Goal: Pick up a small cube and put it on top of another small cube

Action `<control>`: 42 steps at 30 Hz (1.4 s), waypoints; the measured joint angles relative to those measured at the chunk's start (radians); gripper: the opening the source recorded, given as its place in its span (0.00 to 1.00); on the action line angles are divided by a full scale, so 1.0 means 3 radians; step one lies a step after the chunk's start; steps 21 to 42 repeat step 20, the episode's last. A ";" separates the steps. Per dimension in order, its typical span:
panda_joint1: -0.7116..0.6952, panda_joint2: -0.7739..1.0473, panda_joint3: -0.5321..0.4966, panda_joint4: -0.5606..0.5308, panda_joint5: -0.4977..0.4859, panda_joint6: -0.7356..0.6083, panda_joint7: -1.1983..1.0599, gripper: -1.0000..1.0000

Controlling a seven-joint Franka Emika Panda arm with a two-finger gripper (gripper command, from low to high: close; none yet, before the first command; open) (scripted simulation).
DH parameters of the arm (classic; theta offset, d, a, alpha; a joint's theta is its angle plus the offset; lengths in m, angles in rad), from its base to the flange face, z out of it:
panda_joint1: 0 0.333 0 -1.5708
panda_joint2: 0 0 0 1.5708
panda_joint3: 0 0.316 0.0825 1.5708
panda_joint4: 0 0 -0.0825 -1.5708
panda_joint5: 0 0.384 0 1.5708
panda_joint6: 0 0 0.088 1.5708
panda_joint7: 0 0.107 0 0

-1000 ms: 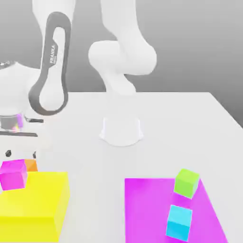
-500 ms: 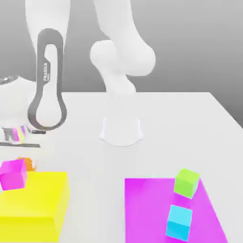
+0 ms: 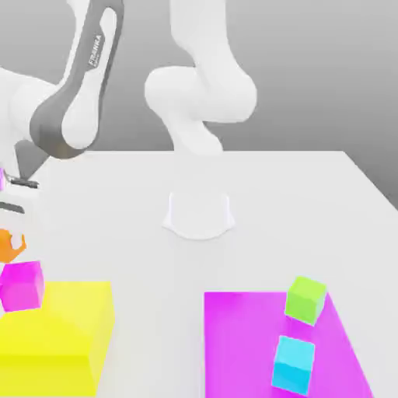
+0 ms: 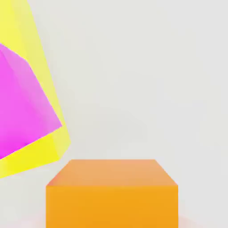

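The small orange cube (image 3: 9, 246) hangs in the air at the exterior view's far left edge, just above the magenta small cube (image 3: 22, 285). My gripper (image 3: 8, 233) is shut on it from above. The magenta cube rests on a corner of the big yellow block (image 3: 58, 338). In the hand view the orange cube (image 4: 111, 193) sits close up between my jaws, with the magenta cube (image 4: 22, 102) and the yellow block (image 4: 42, 153) below and off to one side.
A flat magenta mat (image 3: 249, 350) lies at the front on the exterior view's right, with a green cube (image 3: 305, 299) and a cyan cube (image 3: 294, 364) on it. The arm's white base (image 3: 199, 214) stands mid-table.
My gripper closed on the orange cube beside the magenta cube and raised it off the table. The arm swung upward and toward the exterior view's left.
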 joint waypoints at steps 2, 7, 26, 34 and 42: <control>0.0057 -0.0056 0.0018 0.0055 0.0033 -0.0120 0.0300 0.00; 0.0229 -0.0195 0.0124 0.0177 0.0169 -0.0406 0.1033 0.00; 0.0292 0.0096 0.0176 0.0098 0.0595 -0.0048 0.1535 1.00; 0.0292 0.0096 0.0176 0.0098 0.0595 -0.0048 0.1535 1.00; 0.0292 0.0096 0.0176 0.0098 0.0595 -0.0048 0.1535 1.00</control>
